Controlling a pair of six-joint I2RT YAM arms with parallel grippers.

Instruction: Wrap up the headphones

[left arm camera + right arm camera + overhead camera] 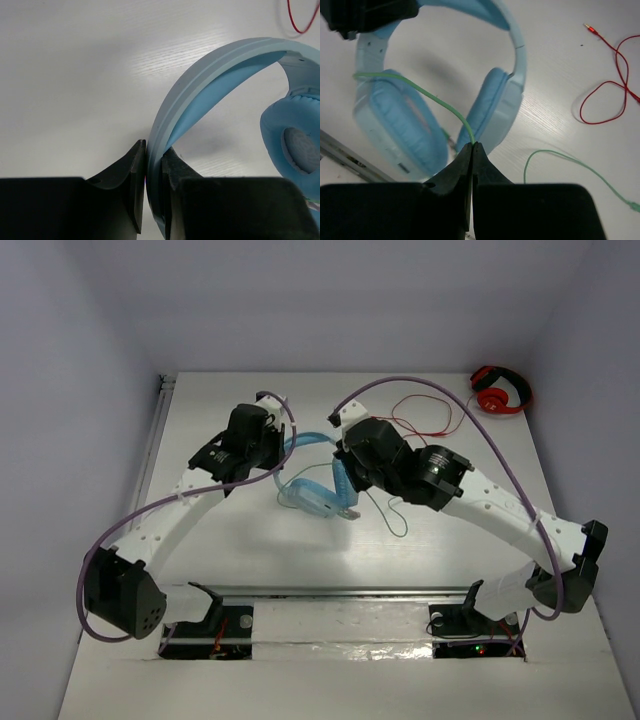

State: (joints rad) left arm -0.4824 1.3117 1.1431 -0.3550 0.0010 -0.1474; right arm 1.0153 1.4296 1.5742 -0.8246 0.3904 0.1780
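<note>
left pincer: clamped on the headband of the headphones, ear cup to its right.
right pincer: pressed together on the green cable, just ahead of the cups.
done: both grips set; cable runs across one cup, no full turn visible.
left: most of the cable lies loose on the bench, right of the right pincer. Looks like early days.

White table boxed in by pale walls.
The grey-lilac walls stand at 9, 12 and 3 o'clock; a metal rail runs along the table's 6 o'clock edge under soft, even light.
</note>
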